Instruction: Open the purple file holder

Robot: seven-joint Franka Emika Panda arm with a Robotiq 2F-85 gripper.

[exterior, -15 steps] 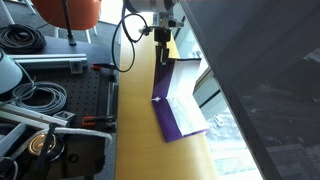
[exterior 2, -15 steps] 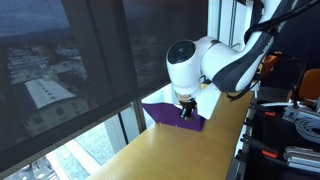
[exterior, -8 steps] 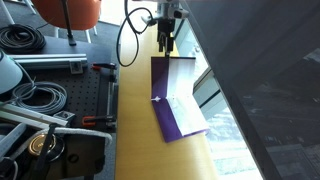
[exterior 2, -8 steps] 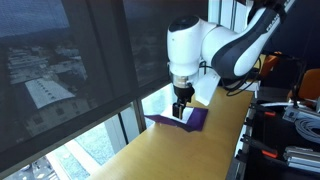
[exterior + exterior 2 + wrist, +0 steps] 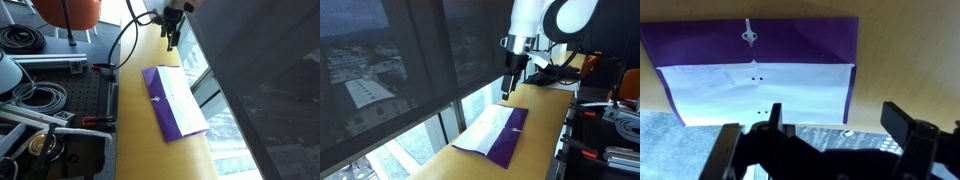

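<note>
The purple folder lies open and flat along the yellow worktop, its pale inner face turned up, while the robot's fingers hang clear above it, spread apart and holding nothing.

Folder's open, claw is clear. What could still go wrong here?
The purple file holder lies open with its pale cover reaching the window-side edge of the yellow tabletop; a nudge might tip it off. Nothing holds the cover: the claw hangs open above, so it might fold shut.
</note>
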